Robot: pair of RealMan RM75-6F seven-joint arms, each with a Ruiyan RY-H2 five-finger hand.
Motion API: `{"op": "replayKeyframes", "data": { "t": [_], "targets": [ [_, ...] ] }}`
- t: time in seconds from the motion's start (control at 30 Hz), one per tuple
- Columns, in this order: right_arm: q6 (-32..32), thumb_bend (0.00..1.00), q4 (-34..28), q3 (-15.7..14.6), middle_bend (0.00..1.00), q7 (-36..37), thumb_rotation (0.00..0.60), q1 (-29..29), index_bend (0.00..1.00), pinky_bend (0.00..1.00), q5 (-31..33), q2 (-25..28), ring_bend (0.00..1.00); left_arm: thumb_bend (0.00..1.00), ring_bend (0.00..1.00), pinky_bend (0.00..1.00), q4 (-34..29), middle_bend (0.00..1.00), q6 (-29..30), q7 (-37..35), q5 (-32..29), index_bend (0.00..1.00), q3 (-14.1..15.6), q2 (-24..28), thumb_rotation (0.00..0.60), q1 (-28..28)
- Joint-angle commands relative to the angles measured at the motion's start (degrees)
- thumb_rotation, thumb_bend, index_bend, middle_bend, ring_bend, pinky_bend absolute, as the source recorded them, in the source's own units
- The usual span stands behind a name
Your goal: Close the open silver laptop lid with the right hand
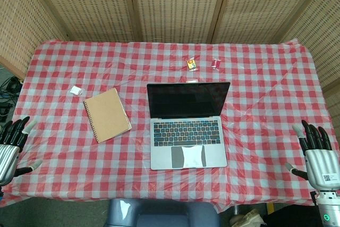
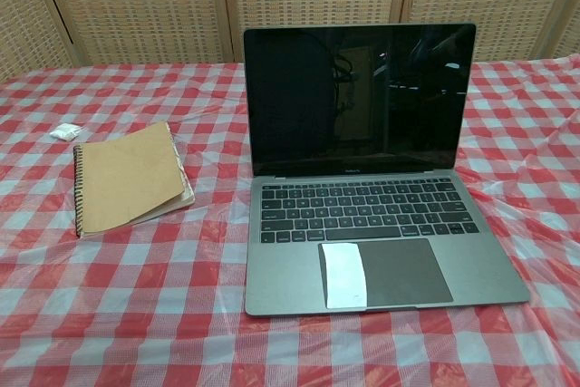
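The laptop (image 1: 188, 126) stands open mid-bench, its lid (image 1: 187, 100) upright along a left-right axis. The right hand (image 1: 317, 152), fingers apparently spread and empty, sits well right of it at the near edge, nearer than the equally released left hand (image 1: 11, 144).

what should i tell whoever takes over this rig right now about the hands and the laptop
Left hand: open, holding nothing, at the table's near left edge.
Right hand: open, holding nothing, at the near right edge, well clear of the laptop.
Silver laptop: mid-table on the red checked tablecloth, lid upright, screen dark, white paper slip lying on the trackpad.
Done: nothing yet.
Left: bring the right hand to the lid and fold it shut; the slip may need removing first.
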Motion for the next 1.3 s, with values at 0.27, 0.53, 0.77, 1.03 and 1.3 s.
{"op": "replayKeyframes", "data": {
  "t": [0.27, 0.53, 0.77, 1.03, 1.3],
  "targets": [
    [-4.1, 0.03, 0.5, 1.2, 0.00, 3.0, 0.600, 2.1, 0.00, 0.00, 2.2, -0.1, 0.00, 0.00, 0.00, 0.00, 0.9, 0.00, -0.3, -0.2, -0.3, 0.00, -0.5, -1.0, 0.600, -0.3],
    [-19.3, 0.94, -3.6, 12.4, 0.00, 4.4, 0.600, 16.1, 0.00, 0.00, 10.7, 5.4, 0.00, 0.00, 0.00, 0.00, 2.5, 0.00, -3.6, -0.7, -2.9, 0.00, -1.7, -2.1, 0.600, -2.1],
    [-36.8, 1.00, -3.7, 21.5, 0.06, 5.9, 0.600, 30.7, 0.08, 0.03, 24.8, 5.7, 0.00, 0.00, 0.00, 0.00, 3.0, 0.00, -5.5, 0.3, -5.6, 0.00, -3.0, -2.8, 0.600, -3.1],
    [-52.3, 1.00, 1.7, 22.0, 0.19, 3.3, 0.600, 44.8, 0.18, 0.17, 41.4, 3.3, 0.11, 0.00, 0.00, 0.00, 3.9, 0.00, -7.4, 1.0, -8.7, 0.00, -4.1, -3.6, 0.600, -4.0],
    [-56.0, 1.00, 7.1, 16.2, 0.28, -2.7, 0.600, 56.0, 0.26, 0.26, 54.8, -2.0, 0.20, 0.00, 0.00, 0.00, 4.8, 0.00, -9.4, 1.7, -10.9, 0.00, -4.5, -4.2, 0.600, -4.8]
  ]
}}
